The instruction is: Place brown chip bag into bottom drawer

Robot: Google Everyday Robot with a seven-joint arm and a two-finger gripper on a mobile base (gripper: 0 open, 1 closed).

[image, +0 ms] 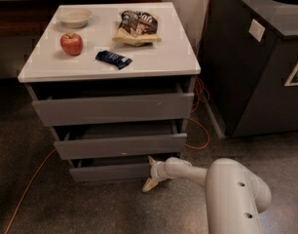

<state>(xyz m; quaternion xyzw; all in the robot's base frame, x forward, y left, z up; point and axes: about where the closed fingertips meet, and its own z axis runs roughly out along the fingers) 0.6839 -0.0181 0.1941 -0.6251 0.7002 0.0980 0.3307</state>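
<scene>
Brown chip bag (137,27) lies flat on white cabinet top (176,57), toward the back, w/ dark-blue bar (113,59) just in front. Apple (71,43) & bowl (75,17) sit to its left as seen. Bottom drawer (105,172) is out only a little. Gripper (150,173) is low at the drawer front's right end, fingers spread wide, one up, one down, nothing held. Orange cable (22,195) runs across floor.
</scene>
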